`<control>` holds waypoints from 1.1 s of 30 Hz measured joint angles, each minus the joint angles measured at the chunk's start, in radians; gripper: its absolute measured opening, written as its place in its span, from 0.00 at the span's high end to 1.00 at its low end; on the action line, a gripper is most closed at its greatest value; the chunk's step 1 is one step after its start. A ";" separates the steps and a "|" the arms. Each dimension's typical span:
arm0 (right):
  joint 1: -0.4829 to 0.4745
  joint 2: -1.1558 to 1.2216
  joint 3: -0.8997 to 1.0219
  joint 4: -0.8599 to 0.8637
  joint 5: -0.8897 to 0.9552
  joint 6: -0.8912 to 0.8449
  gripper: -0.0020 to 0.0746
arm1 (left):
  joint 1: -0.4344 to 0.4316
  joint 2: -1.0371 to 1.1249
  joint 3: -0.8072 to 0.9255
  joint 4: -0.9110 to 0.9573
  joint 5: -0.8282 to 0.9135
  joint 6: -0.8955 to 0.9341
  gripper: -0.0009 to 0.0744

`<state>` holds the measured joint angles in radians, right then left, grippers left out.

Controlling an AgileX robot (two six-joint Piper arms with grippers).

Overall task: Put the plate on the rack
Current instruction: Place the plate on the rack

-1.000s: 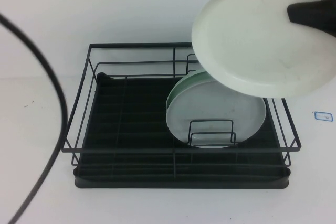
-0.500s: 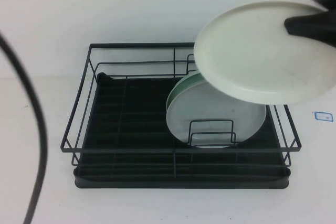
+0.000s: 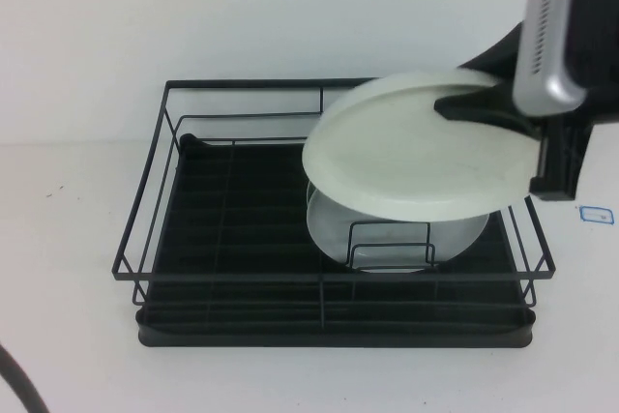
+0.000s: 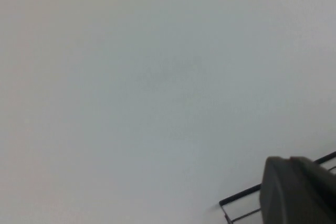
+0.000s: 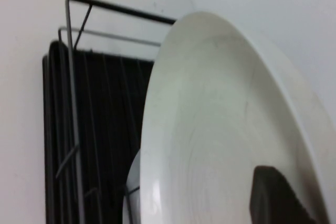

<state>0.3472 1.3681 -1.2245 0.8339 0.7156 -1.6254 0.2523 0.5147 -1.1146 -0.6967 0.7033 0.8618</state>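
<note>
My right gripper (image 3: 466, 103) is shut on the rim of the creamy-white plate (image 3: 406, 162) and holds it tilted above the right half of the black wire rack (image 3: 232, 229). The plate hangs just over a greyish-white plate (image 3: 387, 229) that stands upright in the rack's wire loop dividers. In the right wrist view the plate (image 5: 210, 140) fills the frame, with one dark finger (image 5: 273, 195) lying on its face and the rack (image 5: 89, 103) beyond it. In the left wrist view only one dark part of my left gripper (image 4: 299, 192) shows, beside a corner of the rack wire (image 4: 236, 203).
A small blue-edged label (image 3: 595, 212) lies on the white table to the right of the rack. A black cable (image 3: 19, 386) shows at the bottom left corner. The left half of the rack's ribbed tray (image 3: 242, 210) holds nothing.
My right gripper has brought the plate down and to the left, over the standing plates, and tilted it flatter. The green plate is now hidden. The cable at the left has swung almost out of view.
</note>
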 joint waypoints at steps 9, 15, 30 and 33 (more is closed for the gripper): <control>0.004 0.097 0.000 -0.041 -0.040 -0.071 0.78 | 0.000 -0.102 0.189 0.031 -0.180 -0.005 0.99; 0.004 0.146 0.000 -0.039 -0.040 -0.101 0.78 | 0.000 -0.104 0.232 0.031 -0.202 -0.003 0.99; 0.004 0.220 0.000 -0.007 -0.048 -0.141 0.78 | 0.000 -0.104 0.232 0.031 -0.205 0.012 0.99; 0.004 0.233 0.000 0.015 -0.048 -0.141 0.78 | 0.000 -0.104 0.232 0.031 -0.204 0.012 0.99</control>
<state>0.3509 1.6009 -1.2245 0.8493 0.6677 -1.7667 0.2523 0.4106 -0.8822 -0.6660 0.4992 0.8737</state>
